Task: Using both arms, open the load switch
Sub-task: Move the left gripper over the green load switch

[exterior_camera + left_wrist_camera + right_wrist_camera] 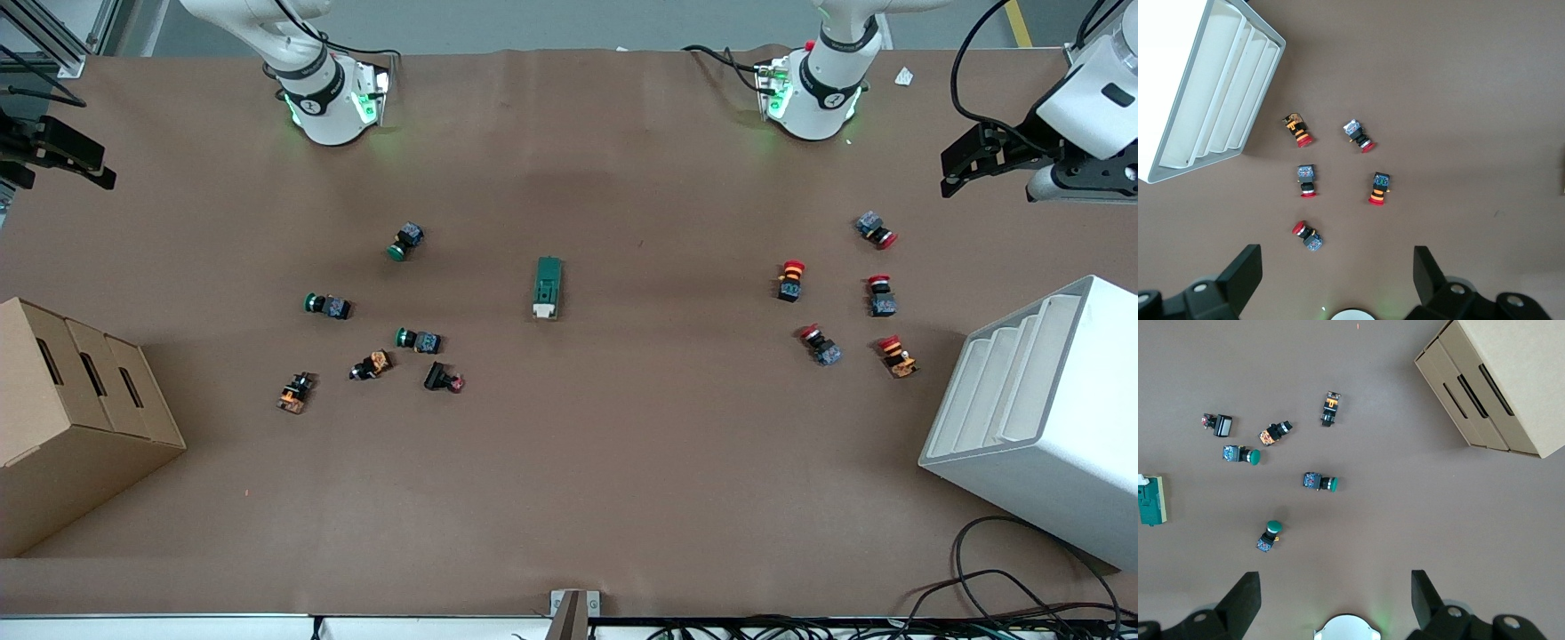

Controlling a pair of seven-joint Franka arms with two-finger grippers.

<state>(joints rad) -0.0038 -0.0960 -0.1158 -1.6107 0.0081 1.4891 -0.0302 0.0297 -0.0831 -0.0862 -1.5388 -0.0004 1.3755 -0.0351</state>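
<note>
I am seeing the load switch (548,287) lying alone in the middle of the table (569,498), between the two groups of push-buttons, with its white lever end pointing toward the front camera. Nothing is touching it, so I am judging that the task is not started yet: the switch is looking closed and both arms are waiting far from it.

The left gripper (978,164) is hanging high over the left arm's end of the table, above the red-capped push-buttons (789,279) and near the white rack (1049,418). In the left wrist view its fingers (1241,277) are standing wide apart with nothing between them. The right gripper (67,160) is hanging over the right arm's end, above the green-capped push-buttons (407,241) and not far from the cardboard box (71,409); its fingers (1238,603) are also spread apart and empty.

Everything is left to do, in my judgement: both arms are needing to come to the middle, one to hold the green body and the other to work the white lever.
</note>
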